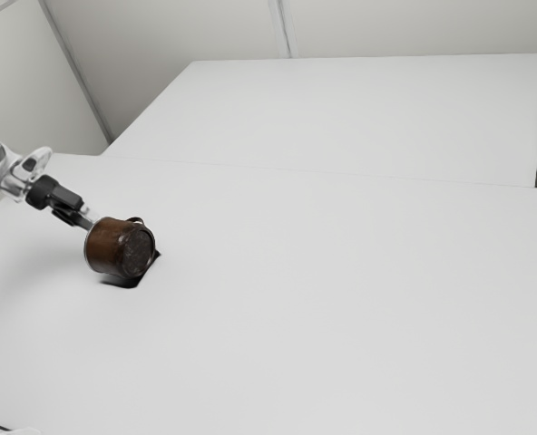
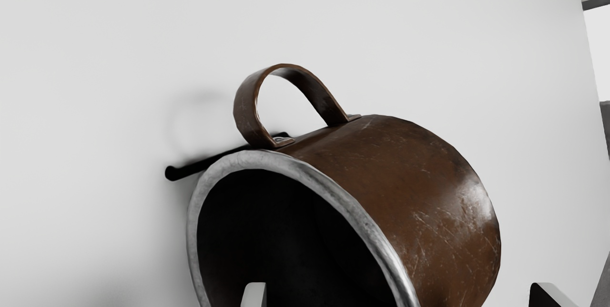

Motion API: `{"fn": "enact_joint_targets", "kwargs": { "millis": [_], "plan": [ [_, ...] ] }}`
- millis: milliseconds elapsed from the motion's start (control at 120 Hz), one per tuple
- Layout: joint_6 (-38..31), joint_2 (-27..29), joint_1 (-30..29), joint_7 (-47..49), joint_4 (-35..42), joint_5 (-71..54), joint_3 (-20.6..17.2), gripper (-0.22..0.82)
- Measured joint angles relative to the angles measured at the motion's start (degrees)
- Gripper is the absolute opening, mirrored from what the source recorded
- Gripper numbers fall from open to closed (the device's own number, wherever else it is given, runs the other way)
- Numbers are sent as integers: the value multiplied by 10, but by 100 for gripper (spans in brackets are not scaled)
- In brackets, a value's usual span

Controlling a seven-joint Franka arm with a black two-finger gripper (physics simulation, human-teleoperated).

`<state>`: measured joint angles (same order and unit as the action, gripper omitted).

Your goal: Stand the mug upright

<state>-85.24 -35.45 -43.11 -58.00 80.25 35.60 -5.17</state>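
My gripper (image 1: 90, 220) reaches in from the exterior view's left, its tips at the rim side of the brown mug (image 1: 119, 246). The mug lies on its side on the white table, its base facing the exterior view's right and its mouth toward my hand. In the wrist view the gripper (image 2: 395, 295) is open: one fingertip stands in front of the dark mouth, the other beyond the outer wall of the mug (image 2: 410, 192), so the near wall lies between them. The looped handle (image 2: 248, 107) sticks out from the side. Whether either finger touches the mug is unclear.
A thin dark shape (image 1: 123, 282) lies against the mug's underside on the white table (image 1: 323, 299). Behind is another white surface (image 1: 359, 113), with pale walls farther back. A thin dark line crosses the near left corner of the exterior view.
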Motion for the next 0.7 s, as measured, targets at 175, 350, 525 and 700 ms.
{"fn": "enact_joint_targets", "kwargs": {
  "millis": [175,350,525,700],
  "plan": [
    [19,-11,-1,-2,9,13,0,60],
    [42,-9,-3,2,27,22,-1,51],
    [60,-8,-4,8,29,30,-2,32],
    [76,-7,-4,14,29,37,-2,17]
  ]
}}
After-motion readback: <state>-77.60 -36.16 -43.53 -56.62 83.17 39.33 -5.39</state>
